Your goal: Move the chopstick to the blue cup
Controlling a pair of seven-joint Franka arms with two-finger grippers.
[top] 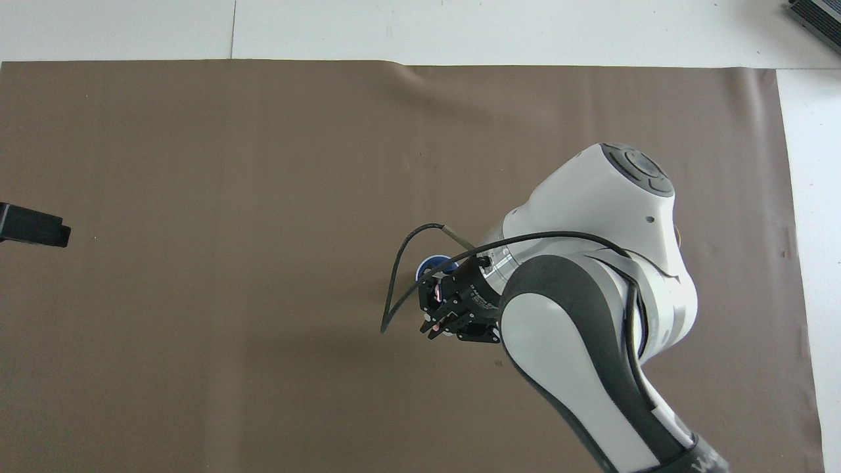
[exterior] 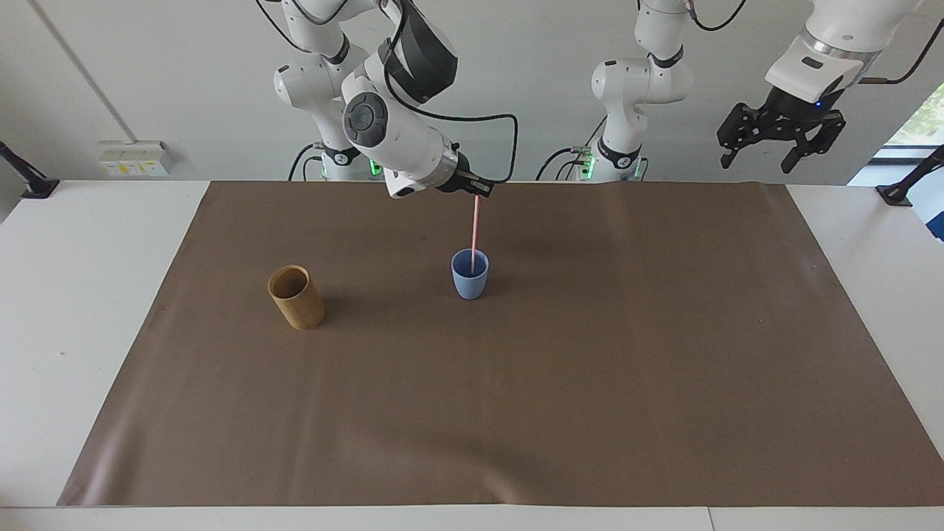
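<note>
The pale-pink chopstick [exterior: 475, 228] hangs nearly upright from my right gripper [exterior: 480, 193], which is shut on its top end. Its lower end dips inside the rim of the light-blue cup [exterior: 470, 276] standing mid-mat. In the overhead view the right gripper [top: 435, 322] and wrist cover most of the blue cup [top: 432, 264], of which only a sliver of rim shows. My left gripper [exterior: 758, 161] waits open and empty, raised high over the left arm's end of the table.
A tan wooden-looking cup [exterior: 296, 297] stands on the brown mat [exterior: 590, 383], beside the blue cup toward the right arm's end. White tabletop [exterior: 81, 295] borders the mat.
</note>
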